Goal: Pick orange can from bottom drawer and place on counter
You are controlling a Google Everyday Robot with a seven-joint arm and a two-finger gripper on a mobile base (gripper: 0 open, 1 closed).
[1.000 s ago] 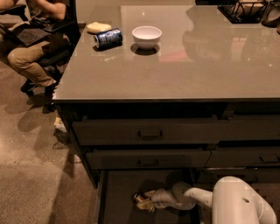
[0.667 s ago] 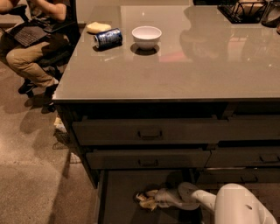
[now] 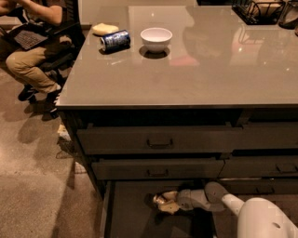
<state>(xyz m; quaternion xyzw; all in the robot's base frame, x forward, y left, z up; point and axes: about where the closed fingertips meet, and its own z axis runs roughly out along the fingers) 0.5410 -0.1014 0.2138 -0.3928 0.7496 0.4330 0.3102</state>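
Observation:
The bottom drawer (image 3: 130,218) is pulled open under the counter (image 3: 195,69). My gripper (image 3: 165,201) reaches into it from the right on a grey wrist, its pale fingers (image 3: 170,195) pointing left. The small orange-brown can (image 3: 159,200) sits between the fingers, and the gripper is shut on it just above the drawer floor. Most of the can is hidden by the fingers and shadow.
A blue can (image 3: 115,40) lies on the counter's far left beside a white bowl (image 3: 156,39) and a yellow sponge (image 3: 104,29). A wire rack (image 3: 260,10) stands at the far right. Two shut drawers (image 3: 158,139) are above. A seated person (image 3: 32,42) is at left.
The gripper and the can between its fingers have moved up and slightly right in the drawer. The arm's white body has shifted right. Nothing on the counter has moved.

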